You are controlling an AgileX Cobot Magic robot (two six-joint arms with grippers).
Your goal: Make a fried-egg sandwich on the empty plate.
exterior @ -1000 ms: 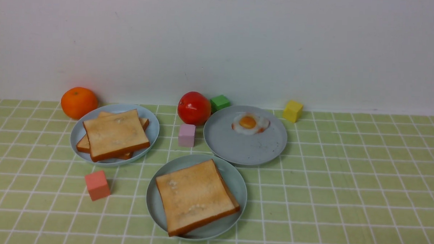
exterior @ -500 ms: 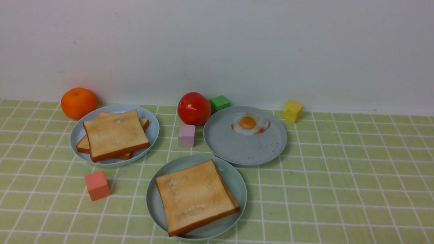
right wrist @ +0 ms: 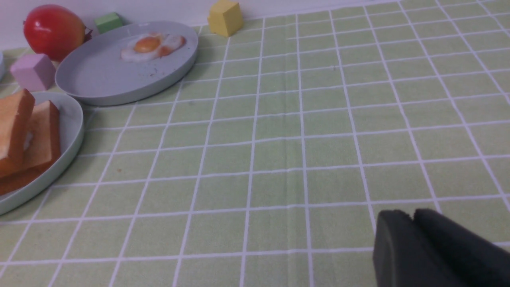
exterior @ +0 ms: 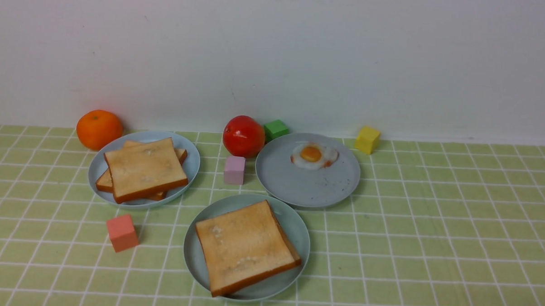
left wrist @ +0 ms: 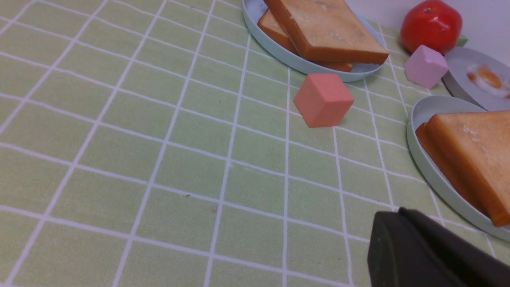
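Observation:
The fried-egg sandwich (exterior: 246, 247) lies on the empty plate (exterior: 295, 226), the teal one at the front centre; its top toast slice covers the filling. In the right wrist view the sandwich (right wrist: 24, 131) shows two slices with a sliver of white between them. Neither gripper appears in the front view. My left gripper (left wrist: 398, 211) hovers over the cloth beside that plate's rim (left wrist: 422, 115), fingers pressed together and holding nothing. My right gripper (right wrist: 412, 213) hangs over bare cloth well to the plate's right, fingers together with only a tiny cleft at the tips, holding nothing.
A grey plate (exterior: 307, 186) holds a lone fried egg (exterior: 314, 154). A blue plate (exterior: 191, 161) at the left carries stacked toast (exterior: 142, 169). Orange (exterior: 99, 129), tomato (exterior: 243, 135) and green (exterior: 276, 128), yellow (exterior: 367, 139), lilac (exterior: 234, 169) and salmon (exterior: 122, 232) cubes stand around.

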